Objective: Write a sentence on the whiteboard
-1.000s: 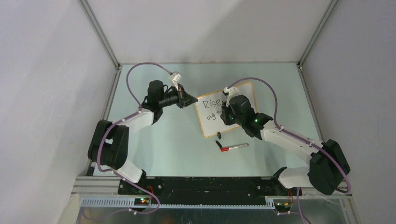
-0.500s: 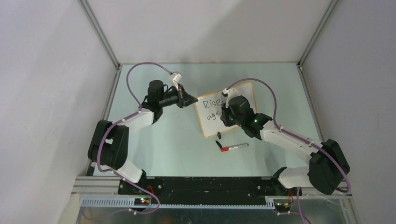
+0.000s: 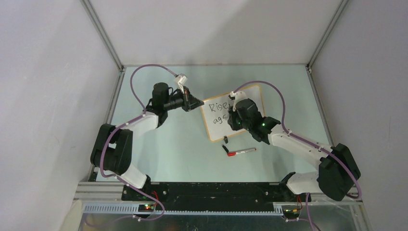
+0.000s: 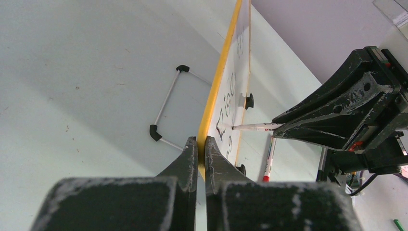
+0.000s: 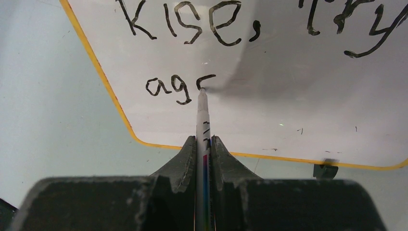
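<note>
While a spare red-capped pen lies on the table in the lower middle of the top view, the right gripper sits just beyond it, jaws pinched tight on the marker. The marker's tip touches the whiteboard, at centre frame, on letter 3 of line 2. The sentence reads "Rise, try" above "ag" and a half-formed curve. At the board's upper-left edge, the left gripper clamps the orange frame, jaws nearly together. The step in hand, I judge, is writing "again". Next comes closing this letter's loop with light, steady pressure, then shifting rightward.
</note>
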`<state>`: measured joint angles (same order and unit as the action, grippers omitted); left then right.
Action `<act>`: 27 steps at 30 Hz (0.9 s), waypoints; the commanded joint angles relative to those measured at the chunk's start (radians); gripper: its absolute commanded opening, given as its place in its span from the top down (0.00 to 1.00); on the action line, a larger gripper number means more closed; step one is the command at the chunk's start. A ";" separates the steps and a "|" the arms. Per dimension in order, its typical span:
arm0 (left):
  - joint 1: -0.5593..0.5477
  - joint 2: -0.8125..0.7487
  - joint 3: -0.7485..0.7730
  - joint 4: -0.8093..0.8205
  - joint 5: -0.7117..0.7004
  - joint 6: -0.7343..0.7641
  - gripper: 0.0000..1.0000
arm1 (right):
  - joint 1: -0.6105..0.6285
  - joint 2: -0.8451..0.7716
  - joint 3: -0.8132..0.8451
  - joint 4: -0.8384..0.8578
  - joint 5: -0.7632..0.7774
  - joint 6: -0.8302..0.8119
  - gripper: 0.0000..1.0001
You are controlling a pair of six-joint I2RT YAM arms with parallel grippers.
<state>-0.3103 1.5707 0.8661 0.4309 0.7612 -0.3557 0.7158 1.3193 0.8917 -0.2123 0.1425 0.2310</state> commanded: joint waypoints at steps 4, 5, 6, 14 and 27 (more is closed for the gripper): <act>-0.016 -0.022 0.022 -0.051 -0.017 0.056 0.98 | -0.014 -0.003 0.010 0.025 0.038 -0.013 1.00; -0.016 -0.022 0.022 -0.050 -0.017 0.055 0.98 | -0.014 -0.002 0.010 0.024 0.039 -0.013 1.00; -0.016 -0.022 0.022 -0.050 -0.017 0.055 0.98 | -0.015 -0.003 0.010 0.025 0.041 -0.013 1.00; -0.017 -0.022 0.020 -0.051 -0.017 0.055 0.98 | -0.021 -0.004 0.012 0.026 0.042 -0.012 1.00; -0.017 -0.024 0.020 -0.050 -0.017 0.054 0.98 | -0.025 -0.008 0.021 0.028 0.048 -0.012 1.00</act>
<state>-0.3103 1.5703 0.8661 0.4305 0.7601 -0.3538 0.7067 1.3182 0.8917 -0.2123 0.1421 0.2314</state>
